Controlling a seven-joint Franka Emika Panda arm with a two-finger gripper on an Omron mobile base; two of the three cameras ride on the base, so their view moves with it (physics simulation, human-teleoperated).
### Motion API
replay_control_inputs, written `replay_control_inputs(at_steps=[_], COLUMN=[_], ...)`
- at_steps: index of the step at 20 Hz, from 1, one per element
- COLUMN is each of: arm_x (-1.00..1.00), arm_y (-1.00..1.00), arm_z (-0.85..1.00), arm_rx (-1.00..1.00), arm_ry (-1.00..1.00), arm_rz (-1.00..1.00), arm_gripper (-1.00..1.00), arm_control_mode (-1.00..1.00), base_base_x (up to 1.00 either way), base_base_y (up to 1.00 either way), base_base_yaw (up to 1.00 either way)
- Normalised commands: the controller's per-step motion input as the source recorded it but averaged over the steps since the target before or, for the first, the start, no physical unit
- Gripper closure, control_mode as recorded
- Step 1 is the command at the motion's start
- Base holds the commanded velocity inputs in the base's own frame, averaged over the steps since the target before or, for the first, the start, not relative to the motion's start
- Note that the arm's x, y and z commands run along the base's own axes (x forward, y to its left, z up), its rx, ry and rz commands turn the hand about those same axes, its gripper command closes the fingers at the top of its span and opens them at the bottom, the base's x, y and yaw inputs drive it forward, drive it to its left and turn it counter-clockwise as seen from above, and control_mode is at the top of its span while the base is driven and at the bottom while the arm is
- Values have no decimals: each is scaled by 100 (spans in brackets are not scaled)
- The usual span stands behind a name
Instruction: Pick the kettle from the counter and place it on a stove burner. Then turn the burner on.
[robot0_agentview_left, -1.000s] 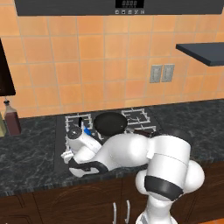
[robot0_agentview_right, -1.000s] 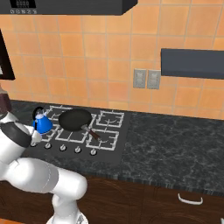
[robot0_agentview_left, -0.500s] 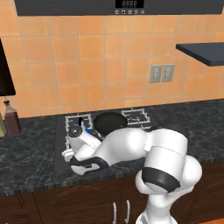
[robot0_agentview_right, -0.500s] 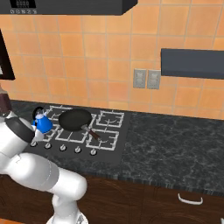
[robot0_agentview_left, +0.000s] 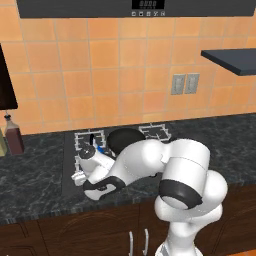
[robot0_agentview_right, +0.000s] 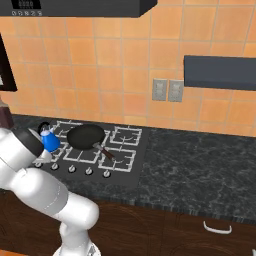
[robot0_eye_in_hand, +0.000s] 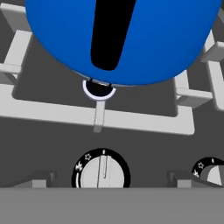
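The kettle (robot0_eye_in_hand: 131, 39) stands on the stove burner (robot0_eye_in_hand: 98, 89) grate, lid on.

Glossy white rounded arm (robot0_agentview_left: 150, 160) segments joined by dark bands.

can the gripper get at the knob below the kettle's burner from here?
Probably yes. In the hand view the white knob sits just ahead of the open gripper, nothing between; the blue kettle stands farther back on its burner grate.

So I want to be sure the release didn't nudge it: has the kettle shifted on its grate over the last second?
No. In the right base view the kettle sits at the same spot beside the frying pan.
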Motion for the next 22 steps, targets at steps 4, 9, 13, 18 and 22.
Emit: replay_control_inputs(at_steps=[4,9,13,18,22], arm_x=[0,-1,0,-1,0], arm_y=[0,0,0,0,0], arm_z=[0,0,0,0,0], arm_rx=[0,0,-3,-8,-9], arm_ry=[0,0,0,-3,-3], arm_rz=[0,0,4,18,21], arm_gripper=[100,100,100,100,100], arm_control_mode=[-100,-100,-100,-100,-100], base_base_x=[0,0,0,0,0], base_base_y=[0,0,0,0,0], base_base_yaw=[0,0,0,0,0])
